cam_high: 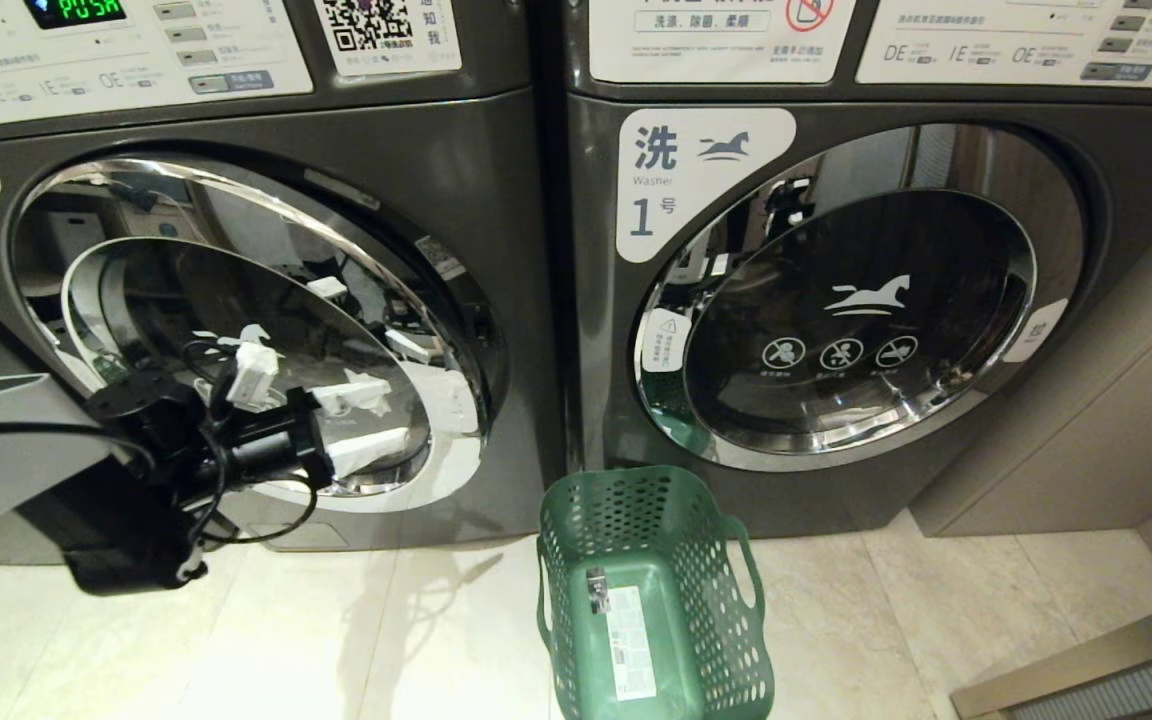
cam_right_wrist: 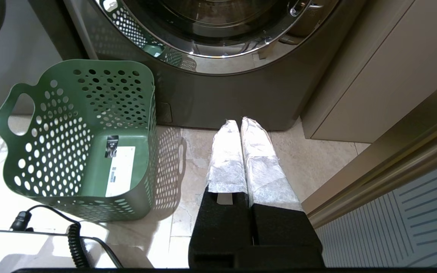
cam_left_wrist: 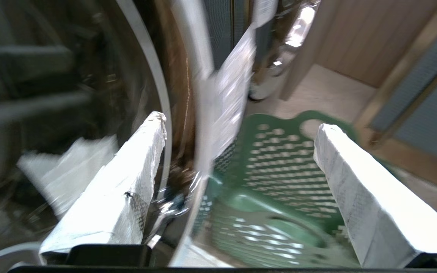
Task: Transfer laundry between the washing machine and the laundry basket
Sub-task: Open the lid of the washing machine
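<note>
Head view, Ana: the left gripper [cam_high: 361, 425] is up at the round door [cam_high: 236, 330] of the washing machine [cam_high: 456, 150], its fingers spread wide with nothing between them.

Ben: And the laundry basket [cam_high: 651, 590]?

Ana: On the floor, just in front of where the two machines meet — with no clothes in it. I can't see any laundry at all.

Ben: So it's the very start?

Ana: I think so. The door looks nearly shut, so the next move is likely pulling it open by its edge.

Ben: The right gripper [cam_right_wrist: 239, 123]?

Ana: Hanging low over the floor near the basket, fingers pressed together — holding nothing.
</note>
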Tool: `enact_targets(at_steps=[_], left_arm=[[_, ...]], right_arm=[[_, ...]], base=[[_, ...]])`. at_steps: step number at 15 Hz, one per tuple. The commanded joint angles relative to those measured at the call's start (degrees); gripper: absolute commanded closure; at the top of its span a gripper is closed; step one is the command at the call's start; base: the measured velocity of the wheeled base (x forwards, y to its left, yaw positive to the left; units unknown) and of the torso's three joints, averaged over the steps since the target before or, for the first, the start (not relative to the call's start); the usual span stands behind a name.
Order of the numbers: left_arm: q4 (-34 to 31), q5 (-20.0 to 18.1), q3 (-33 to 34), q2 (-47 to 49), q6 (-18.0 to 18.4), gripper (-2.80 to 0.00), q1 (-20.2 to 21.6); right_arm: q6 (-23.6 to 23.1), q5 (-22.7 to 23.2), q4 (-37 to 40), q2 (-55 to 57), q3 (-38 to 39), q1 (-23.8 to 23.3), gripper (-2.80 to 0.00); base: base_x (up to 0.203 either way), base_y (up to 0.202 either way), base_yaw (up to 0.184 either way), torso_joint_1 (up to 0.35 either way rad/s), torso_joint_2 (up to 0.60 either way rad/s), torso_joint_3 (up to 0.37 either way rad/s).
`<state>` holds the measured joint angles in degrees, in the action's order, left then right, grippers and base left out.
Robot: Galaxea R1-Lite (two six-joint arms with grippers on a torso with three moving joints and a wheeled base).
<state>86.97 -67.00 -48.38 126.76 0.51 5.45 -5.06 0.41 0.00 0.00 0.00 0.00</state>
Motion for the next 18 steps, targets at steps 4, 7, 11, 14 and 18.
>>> enact_targets(at_steps=[4,7,11,14,18], left_arm=[[-2.5,0.1,19.2,-31.2,-1.0,-2.8,5.1],[-5.3,0.2,19.6,-40.4,-4.1,-2.8,20.3],[-6.1,0.7,19.1,-55.5,-18.8,-2.8,48.4],[-5.7,3.2,16.2,-69.2,-34.7,-2.8,57.7],[-5.9,4.7,11.4,-74.2,-41.9,0.0,53.5]], right_arm=[[0.0,0.0,0.0,0.1,0.0,0.0,0.0],[0.0,0.0,0.0,0.1,0.0,0.0,0.0],[0.0,0.0,0.0,0.1,0.0,0.0,0.0],[0.0,0.0,0.0,0.1,0.0,0.0,0.0],[0.0,0.0,0.0,0.1,0.0,0.0,0.0]], base=[[0.0,0.0,0.0,0.0,0.0,0.0],[0.0,0.0,0.0,0.0,0.0,0.0],[0.0,0.0,0.0,0.0,0.0,0.0],[0.0,0.0,0.0,0.0,0.0,0.0],[0.0,0.0,0.0,0.0,0.0,0.0]])
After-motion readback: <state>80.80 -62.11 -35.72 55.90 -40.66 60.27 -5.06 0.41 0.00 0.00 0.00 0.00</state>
